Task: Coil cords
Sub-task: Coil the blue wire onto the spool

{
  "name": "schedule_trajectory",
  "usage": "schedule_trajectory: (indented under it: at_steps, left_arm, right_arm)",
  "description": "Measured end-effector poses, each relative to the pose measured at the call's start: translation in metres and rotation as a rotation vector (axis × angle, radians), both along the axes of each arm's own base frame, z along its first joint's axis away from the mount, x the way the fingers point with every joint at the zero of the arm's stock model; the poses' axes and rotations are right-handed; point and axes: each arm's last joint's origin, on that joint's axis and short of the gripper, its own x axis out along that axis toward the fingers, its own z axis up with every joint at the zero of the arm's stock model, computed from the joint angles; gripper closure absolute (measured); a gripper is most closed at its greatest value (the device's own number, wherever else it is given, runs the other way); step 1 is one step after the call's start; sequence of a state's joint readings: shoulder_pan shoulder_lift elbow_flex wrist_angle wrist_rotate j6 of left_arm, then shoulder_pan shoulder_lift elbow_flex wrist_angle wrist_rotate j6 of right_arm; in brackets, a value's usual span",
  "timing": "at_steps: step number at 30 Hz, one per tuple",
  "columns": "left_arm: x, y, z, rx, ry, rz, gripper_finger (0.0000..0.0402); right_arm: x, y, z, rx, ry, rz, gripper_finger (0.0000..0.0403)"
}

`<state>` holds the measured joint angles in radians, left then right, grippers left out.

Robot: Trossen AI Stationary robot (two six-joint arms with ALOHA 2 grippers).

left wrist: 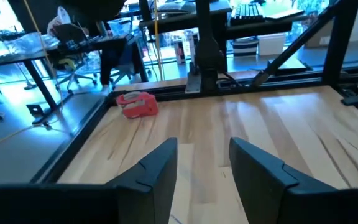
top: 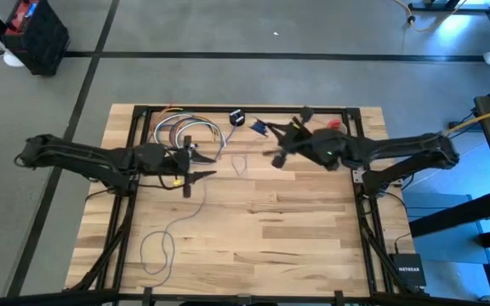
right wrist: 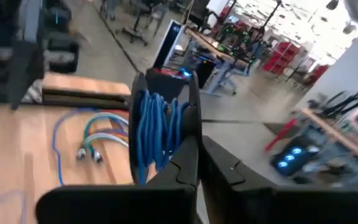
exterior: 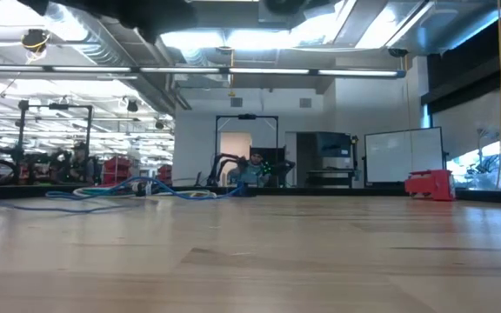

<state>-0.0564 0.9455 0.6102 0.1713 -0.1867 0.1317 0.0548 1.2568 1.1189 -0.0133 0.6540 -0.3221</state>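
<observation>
Currently logged, near to far. Cord (top: pixel 162 246): thin lavender line looped at near left of surface (top: pixel 296 246), trailing toward centre, uncoiled. Left end effector (top: pixel 187 176): fingers apart, empty, above the cord's far run. Right end effector (top: pixel 281 153): closed, holding a coil of blue cable, far centre. Next, I judge, lower left and pinch the cord.

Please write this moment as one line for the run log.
left gripper: open, empty, beside wire bundle | right gripper: shut, toward far edge | cord: loose on table, not coiled
</observation>
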Motion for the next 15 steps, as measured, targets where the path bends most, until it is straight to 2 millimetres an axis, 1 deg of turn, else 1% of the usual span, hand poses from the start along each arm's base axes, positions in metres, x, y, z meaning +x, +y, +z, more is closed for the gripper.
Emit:
schedule_trajectory:
  at_steps: [3, 6, 11, 15]
  left_arm:
    - [0.009, 0.001, -0.006, 0.005, 0.013, 0.006, 0.026]
    - [0.017, 0.001, -0.015, 0.002, 0.048, 0.007, 0.026]
    - [0.025, 0.0, -0.02, -0.021, 0.042, 0.011, 0.026]
    - [0.027, 0.0, -0.019, -0.051, 0.022, 0.016, 0.026]
  right_arm:
    - [0.011, -0.013, -0.014, 0.04, -0.084, 0.039, 0.0393]
    - [0.023, -0.019, -0.026, 0.051, -0.139, 0.085, 0.0393]
    - [0.043, -0.019, -0.042, 0.051, -0.184, 0.11, 0.0393]
    - [0.054, -0.018, -0.052, 0.078, -0.19, 0.169, 0.0393]
